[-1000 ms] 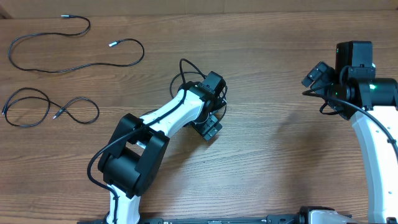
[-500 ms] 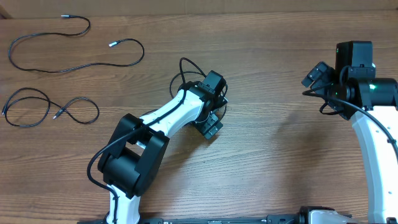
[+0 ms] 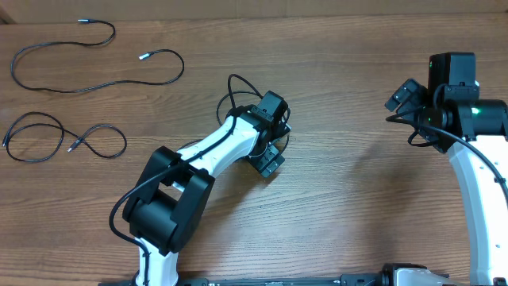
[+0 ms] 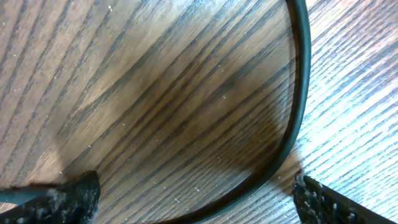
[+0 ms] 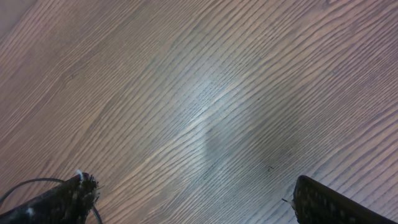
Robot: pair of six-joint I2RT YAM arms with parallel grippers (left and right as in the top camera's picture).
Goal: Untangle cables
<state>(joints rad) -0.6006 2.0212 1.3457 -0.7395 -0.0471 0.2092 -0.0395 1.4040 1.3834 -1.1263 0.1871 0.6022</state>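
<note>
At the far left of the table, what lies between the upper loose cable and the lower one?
Nothing lies there. The overhead view shows only bare wood of the table between the upper cable and the lower cable; they lie apart.

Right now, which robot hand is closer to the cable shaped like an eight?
Left. The left gripper is mid-table, right of the figure-eight cable; the right gripper is far at the opposite side.

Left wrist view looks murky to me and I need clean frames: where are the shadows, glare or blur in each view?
Left wrist: broad dark shadow across the table, glare at right, fingertips blurred. Right wrist: pale glare streak mid-frame, soft shadow right of it. Overhead: evenly lit, sharp, faint shadow right of centre.
</note>
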